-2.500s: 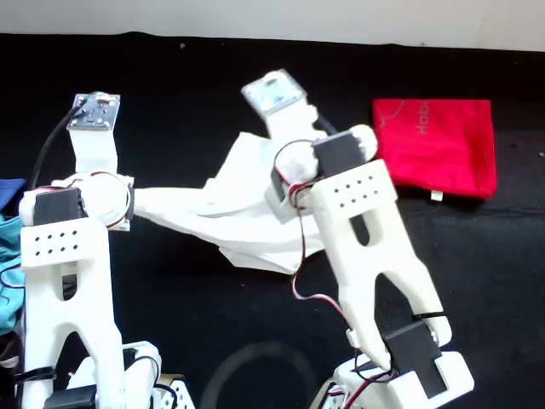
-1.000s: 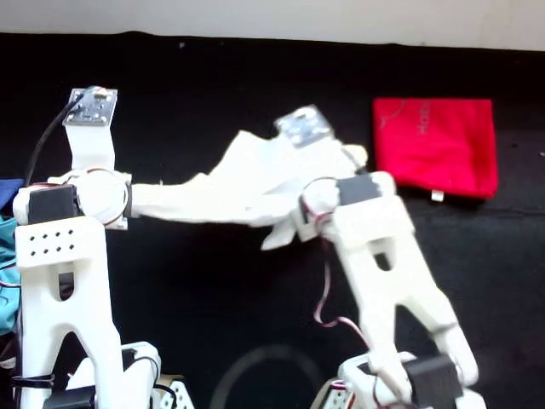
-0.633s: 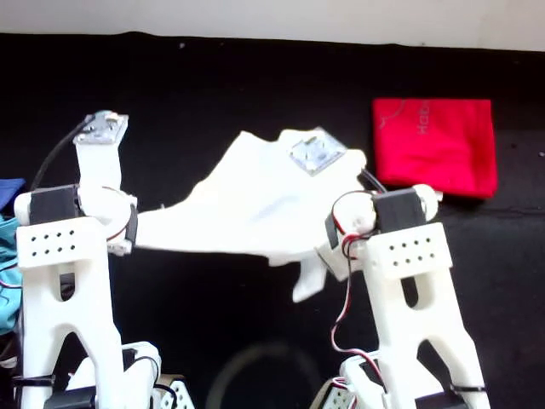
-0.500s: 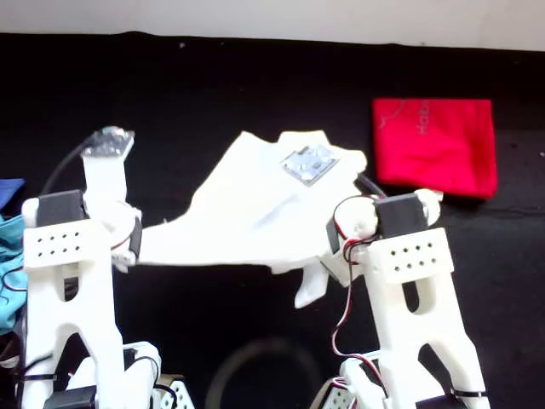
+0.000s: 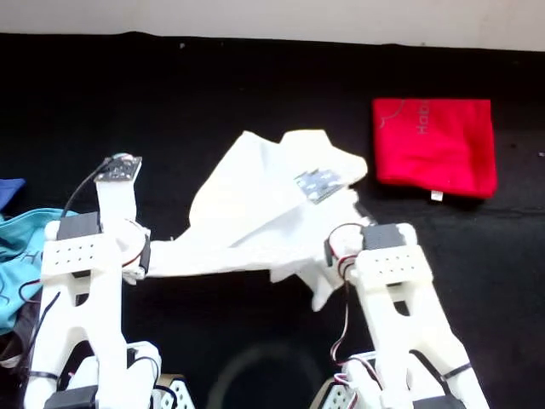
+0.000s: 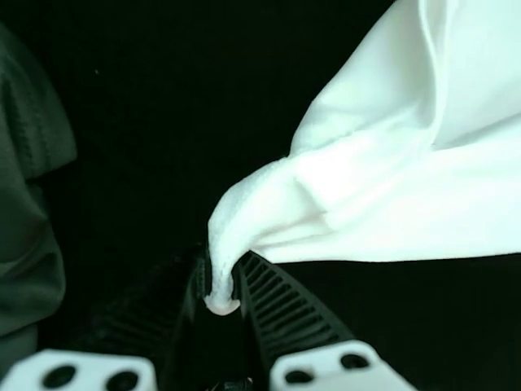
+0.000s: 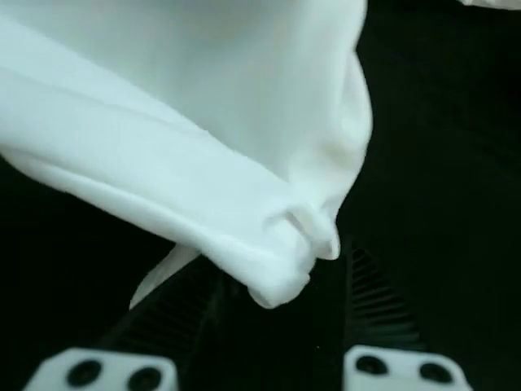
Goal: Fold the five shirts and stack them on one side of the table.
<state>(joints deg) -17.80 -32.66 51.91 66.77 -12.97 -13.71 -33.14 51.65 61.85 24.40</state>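
A white shirt (image 5: 264,209) lies spread between both arms over the black table (image 5: 213,94). My left gripper (image 6: 221,283) is shut on one bunched corner of the white shirt (image 6: 383,179), near the table's left side (image 5: 155,258). A thick fold of the white shirt (image 7: 203,147) sits loosely in my right gripper (image 7: 281,281), which is open around it at the centre front. The shirt's far part rests crumpled on the table. A folded red shirt (image 5: 436,145) lies flat at the back right.
A teal and blue heap of cloth (image 5: 19,256) lies at the left edge, and appears as dark fabric (image 6: 28,204) in the left wrist view. Bare black table stretches along the back and between the white shirt and the red one.
Both arms have drawn back toward the near edge, with the shirt held in the left gripper. The right arm swung rightward, and the white shirt has been pulled out wider and tauter between them.
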